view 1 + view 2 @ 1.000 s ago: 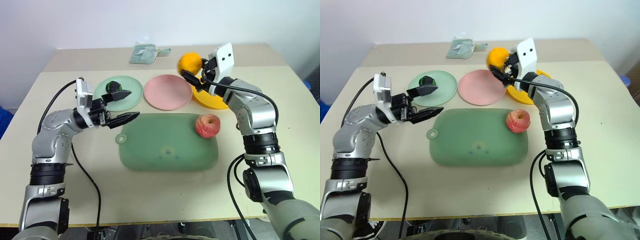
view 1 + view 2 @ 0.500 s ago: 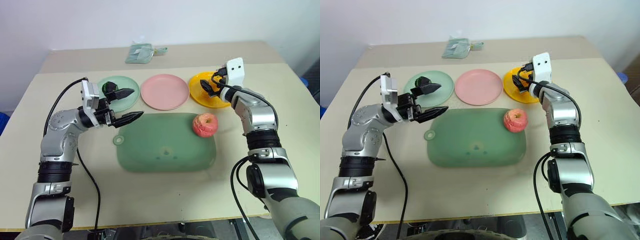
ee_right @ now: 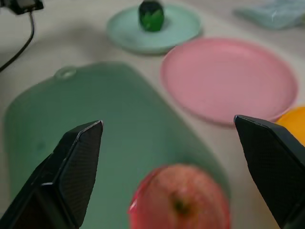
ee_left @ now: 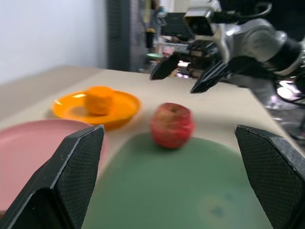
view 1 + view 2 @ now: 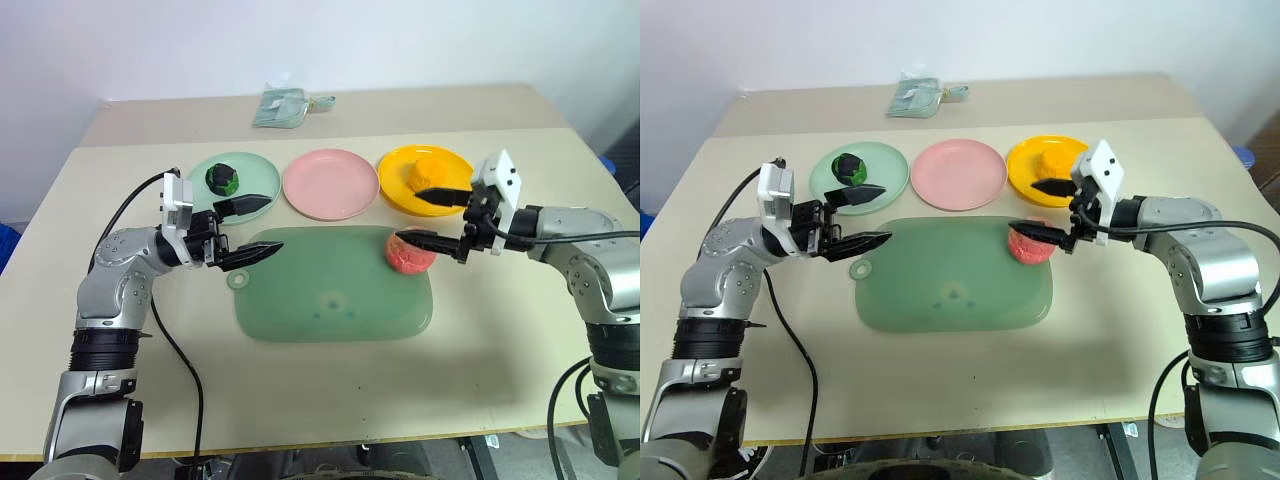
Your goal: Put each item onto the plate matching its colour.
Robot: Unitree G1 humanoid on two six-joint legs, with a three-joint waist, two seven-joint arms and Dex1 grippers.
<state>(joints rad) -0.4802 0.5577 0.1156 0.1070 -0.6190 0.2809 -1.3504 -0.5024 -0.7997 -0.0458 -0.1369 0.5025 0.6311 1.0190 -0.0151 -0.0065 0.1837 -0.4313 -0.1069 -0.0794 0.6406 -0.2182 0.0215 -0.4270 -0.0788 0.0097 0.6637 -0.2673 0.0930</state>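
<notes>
While both hands gape empty, the right hand hovers over the apple at the mat's two o'clock corner.

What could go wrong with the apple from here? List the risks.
1. The apple sits on the green mat's corner, close to its edge; a nudge from the open right end effector could roll it off onto the table.
2. The pink plate lies beside the yellow plate, which holds the orange lump; a wide carry might clip it.
</notes>
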